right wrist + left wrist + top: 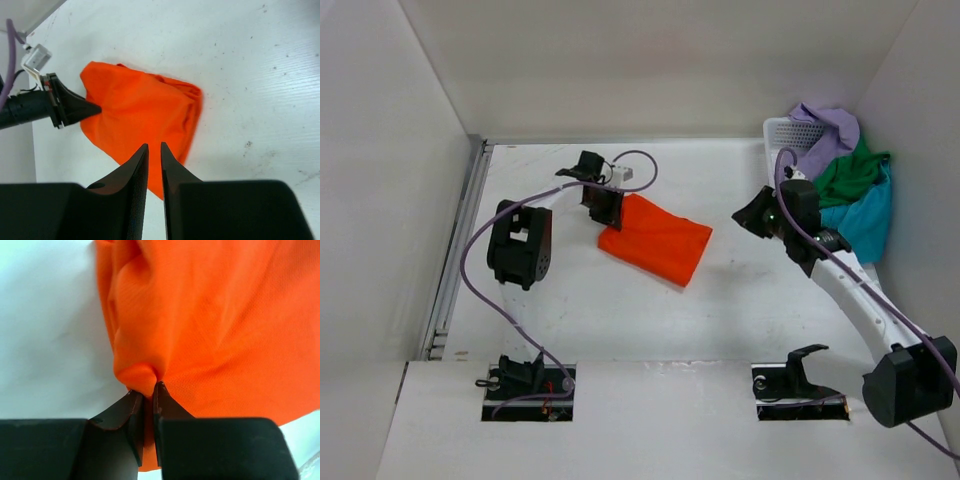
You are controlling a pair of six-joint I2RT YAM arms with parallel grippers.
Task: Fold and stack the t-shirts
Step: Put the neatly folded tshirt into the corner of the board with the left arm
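Where the overhead view looks down on the white counter (620, 310), a folded orange shirt (658, 240) lies flat. The left end effector (605, 212) is at its far-left corner and the right end effector (748, 215) is off to its right. Further right, a purple shirt (830, 125), a green shirt (850, 170) and a teal shirt (868, 220) are heaped at a white basket (782, 130).

Left wrist view: the fingers are clamped on a pinch of the orange shirt's edge.

Right wrist view: the fingers stand slightly apart, holding nothing, clear of the orange shirt.
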